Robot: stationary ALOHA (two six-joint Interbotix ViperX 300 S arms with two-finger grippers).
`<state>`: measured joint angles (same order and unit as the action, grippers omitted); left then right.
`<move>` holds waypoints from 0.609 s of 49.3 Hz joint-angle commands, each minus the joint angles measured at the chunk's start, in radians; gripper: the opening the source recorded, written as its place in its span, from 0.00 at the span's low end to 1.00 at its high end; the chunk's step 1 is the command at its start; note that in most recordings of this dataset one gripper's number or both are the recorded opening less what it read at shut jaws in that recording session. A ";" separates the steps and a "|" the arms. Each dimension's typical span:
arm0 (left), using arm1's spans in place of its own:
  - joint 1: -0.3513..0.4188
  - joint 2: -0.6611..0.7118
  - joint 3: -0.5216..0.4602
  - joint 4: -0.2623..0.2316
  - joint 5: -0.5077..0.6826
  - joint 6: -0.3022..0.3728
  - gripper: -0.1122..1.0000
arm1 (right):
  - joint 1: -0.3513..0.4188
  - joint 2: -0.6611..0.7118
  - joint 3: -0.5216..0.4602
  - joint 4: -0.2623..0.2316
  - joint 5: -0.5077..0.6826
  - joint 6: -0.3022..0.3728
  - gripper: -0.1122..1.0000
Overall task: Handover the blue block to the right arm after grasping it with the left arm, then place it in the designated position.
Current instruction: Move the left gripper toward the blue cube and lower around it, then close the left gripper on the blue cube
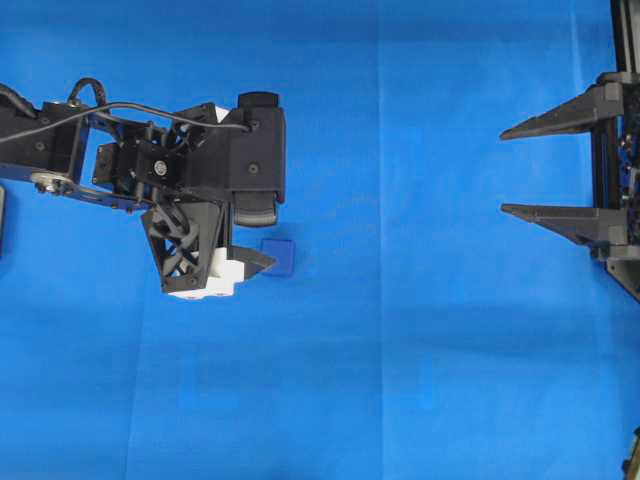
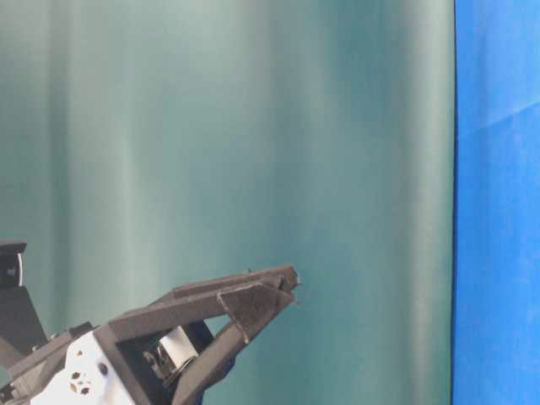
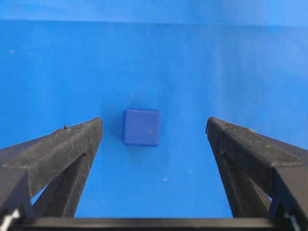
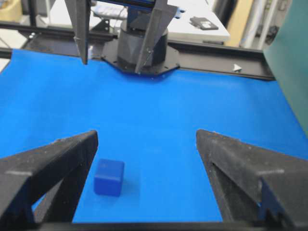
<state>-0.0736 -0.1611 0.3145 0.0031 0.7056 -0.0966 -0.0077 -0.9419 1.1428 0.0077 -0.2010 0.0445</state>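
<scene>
On blue surface [image 1: 420, 380]: blue block [image 3: 141, 127], likely light, rigid, slick; best pinched across flat opposite sides. Left gripper [image 3: 154, 127] fingers wide, empty.

Blue block [image 1: 279, 257] flat on cloth, ungrasped.

Blue block [image 1: 279, 257] alone on blue cloth [image 1: 420, 380]; bare cloth around it at 12, 3 and 6 o'clock in overhead view. At 9 o'clock, left gripper [image 1: 258, 225] crowds it, finger tip just beside block. Left wrist view: block [image 3: 141, 127] beyond spread fingers [image 3: 72, 144], gap between them unobstructed (wider than block). Right gripper [image 1: 503, 171] at far 3 o'clock, jaws apart, well clear; wide open cloth lane between. Right wrist view: left arm's fingers [image 4: 83, 29] hang at 12 o'clock above cloth.
</scene>
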 commanded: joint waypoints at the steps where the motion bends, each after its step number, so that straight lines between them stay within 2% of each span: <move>1: -0.002 -0.011 -0.028 0.002 -0.003 0.002 0.94 | -0.002 0.006 -0.029 0.002 -0.005 0.002 0.97; 30: -0.002 -0.006 -0.014 0.006 -0.011 0.000 0.94 | -0.002 0.006 -0.029 0.003 -0.005 0.002 0.97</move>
<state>-0.0736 -0.1595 0.3160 0.0061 0.7041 -0.0966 -0.0077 -0.9419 1.1428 0.0077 -0.2010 0.0445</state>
